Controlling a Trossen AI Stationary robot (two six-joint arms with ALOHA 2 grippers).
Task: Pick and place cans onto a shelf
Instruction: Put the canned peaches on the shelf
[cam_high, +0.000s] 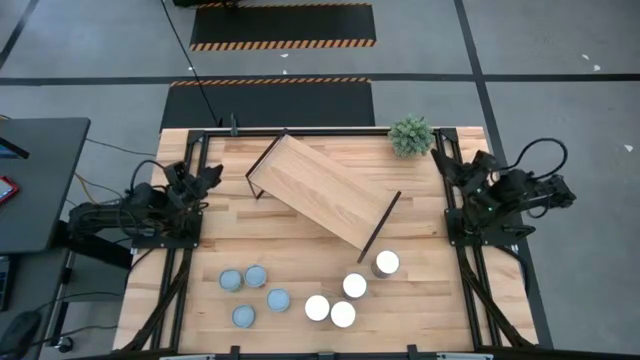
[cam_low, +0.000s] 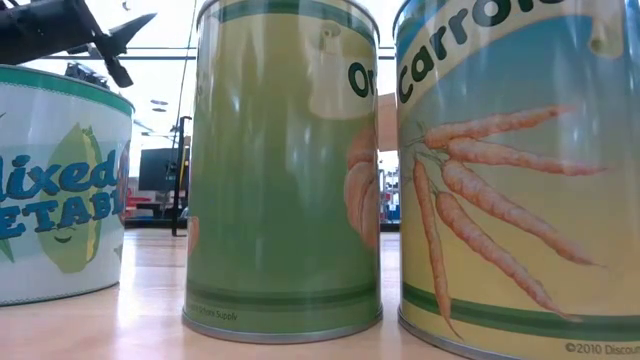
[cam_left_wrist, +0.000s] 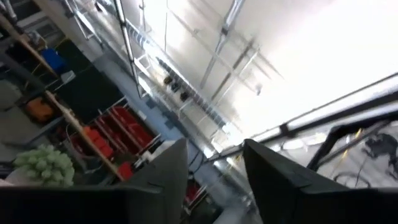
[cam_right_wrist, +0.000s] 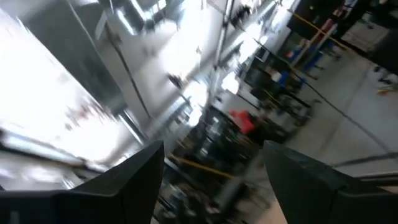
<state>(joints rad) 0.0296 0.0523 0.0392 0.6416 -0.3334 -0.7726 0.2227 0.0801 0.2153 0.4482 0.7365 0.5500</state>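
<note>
Left dark two-finger gripper (cam_high: 212, 175) folded back at the table's left edge, arm coiled low over its black base, pointed upward toward the ceiling in its wrist view; fingers (cam_left_wrist: 163, 177) spread apart, nothing between them. Right dark two-finger gripper (cam_high: 446, 160) tucked likewise at the right edge, beside the small green potted plant (cam_high: 411, 135) at the far side of the table, also aimed up into the room; fingers (cam_right_wrist: 138, 171) parted and empty.

Rectangular light wood shelf on a thin black metal frame (cam_high: 322, 190) set diagonally across the far middle of the light wooden tabletop (cam_high: 420, 300), clear of both arms, bare on top.

Eight small cylindrical metal cans, all upright on the tabletop at the near side. Four with pale blue-grey tops (cam_high: 254, 294) clustered left of centre. Four with white tops (cam_high: 348, 296) grouped right of centre, three close together, with the fourth (cam_high: 387, 262) apart from them, just by the shelf frame's near corner.

In the low view, three cans close to the lens: a green-labelled one (cam_low: 285, 170), a carrot-labelled one (cam_low: 520, 170), a mixed-vegetable one (cam_low: 60, 190).
</note>
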